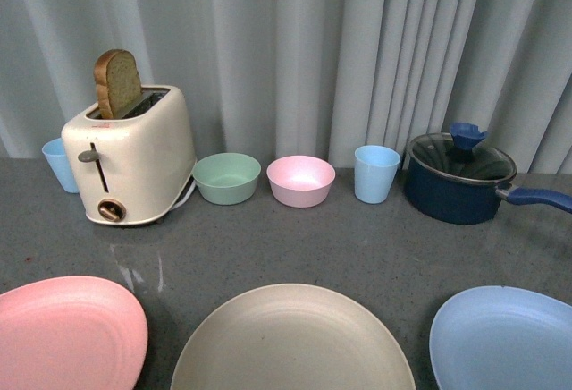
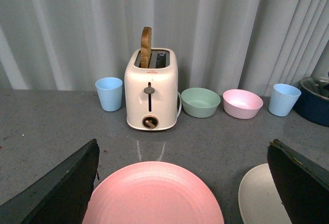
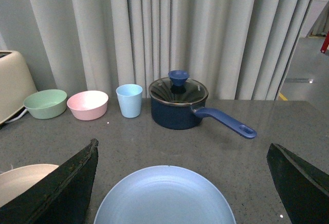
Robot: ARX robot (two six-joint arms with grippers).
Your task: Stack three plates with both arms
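Three round, shallow matte plates lying flat and apart in a row on the grey counter (image 1: 357,247): pink plate (image 1: 67,332) at left, beige plate (image 1: 293,341) centre, light blue plate (image 1: 505,341) at right

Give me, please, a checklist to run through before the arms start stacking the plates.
1. Plates unstacked, lying apart (pink plate, beige plate, light blue plate): ok.
2. Left pincer open, facing the pink plate: ok.
3. Right pincer open, facing the light blue plate: ok.
4. Toaster, green bowl, pink bowl and saucepan stand behind the plates, apart from them: ok.
5. Pincer height above the plates: cannot tell.
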